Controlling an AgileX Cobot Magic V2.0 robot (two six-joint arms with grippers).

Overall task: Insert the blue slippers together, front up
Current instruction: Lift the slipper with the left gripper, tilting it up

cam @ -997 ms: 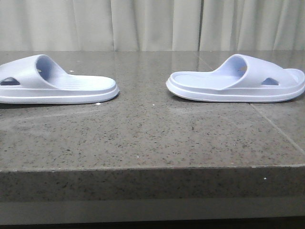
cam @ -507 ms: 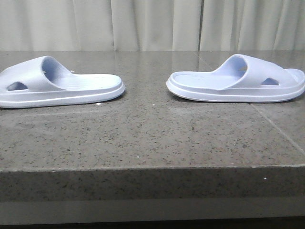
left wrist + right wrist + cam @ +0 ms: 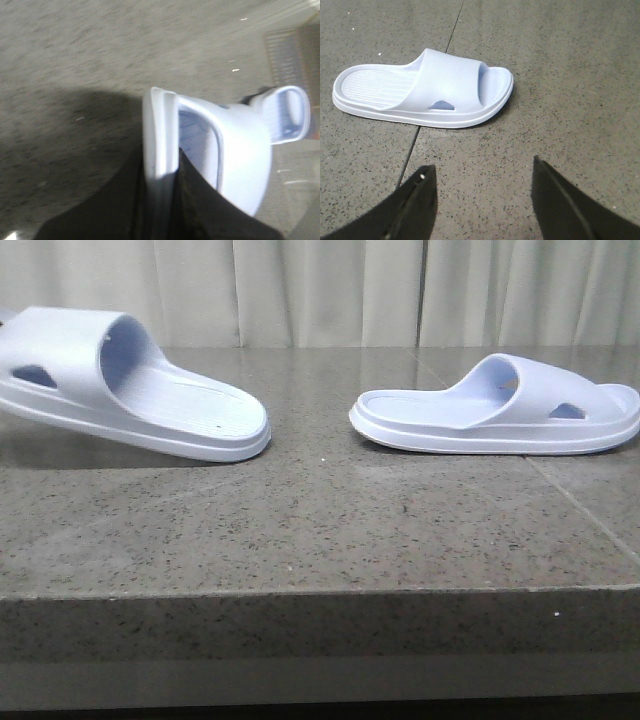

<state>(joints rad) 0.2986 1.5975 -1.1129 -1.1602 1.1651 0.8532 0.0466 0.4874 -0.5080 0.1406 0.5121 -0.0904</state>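
Left gripper point(image 3: 162, 200) clamped on toe rim of left slipper point(image 3: 130, 390), toe end raised, heel end touching stone table point(image 3: 320, 530). Right gripper point(image 3: 482, 200) spread wide, above table near right slipper point(image 3: 500, 408), lying flat.

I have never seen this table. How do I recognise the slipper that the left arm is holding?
On the grey speckled stone table lie two pale blue slippers, one on each side in the front view. The held slipper is the one on the left, gripped at its toe end by the left gripper. Unlike the flat slipper on the right, it is tilted, toe end raised and heel end down towards the table.
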